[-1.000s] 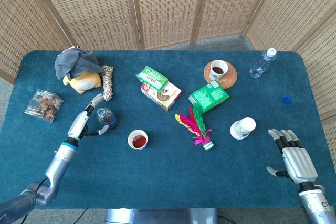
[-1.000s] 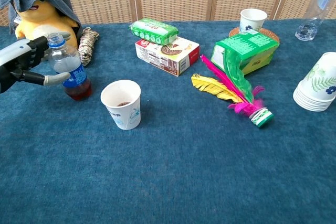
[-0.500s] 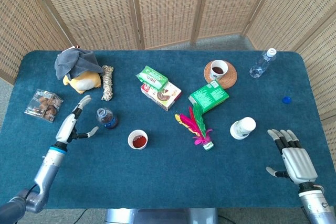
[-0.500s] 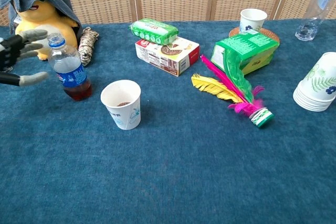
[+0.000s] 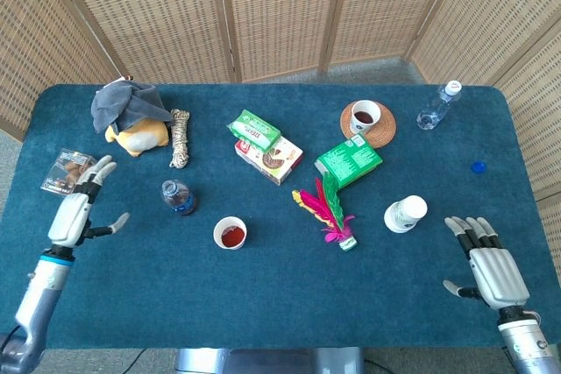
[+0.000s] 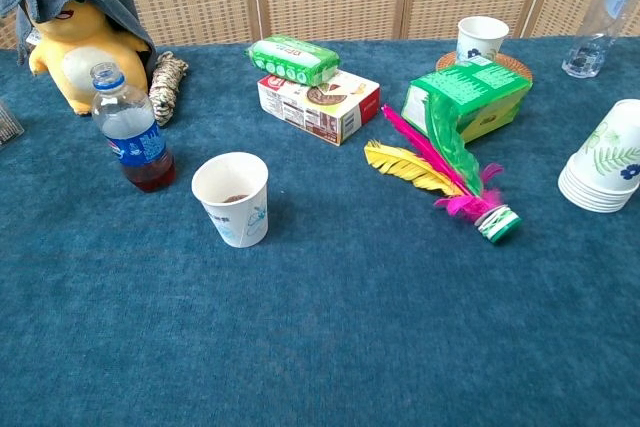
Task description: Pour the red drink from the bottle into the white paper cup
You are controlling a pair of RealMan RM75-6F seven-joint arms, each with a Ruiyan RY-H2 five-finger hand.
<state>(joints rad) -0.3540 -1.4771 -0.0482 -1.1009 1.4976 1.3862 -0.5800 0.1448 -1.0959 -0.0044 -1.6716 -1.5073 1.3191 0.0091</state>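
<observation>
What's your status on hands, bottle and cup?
Left hand and right hand open, holding nothing. Bottle upright, uncapped. Paper cup holds red drink. Nothing between them.

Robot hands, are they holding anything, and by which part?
Nothing. The left robot hand and right robot hand are open, and the bottle stands alone.

The desk [image 6: 330, 347] is covered in deep blue cloth. The bottle [image 6: 132, 129] is clear with a blue label and red drink at the bottom. The paper cup [image 6: 232, 199] is white with pale blue print. The feathers [image 6: 430, 172] are yellow, green and pink. The plush toy [image 6: 70, 42] is yellow under grey cloth.
</observation>
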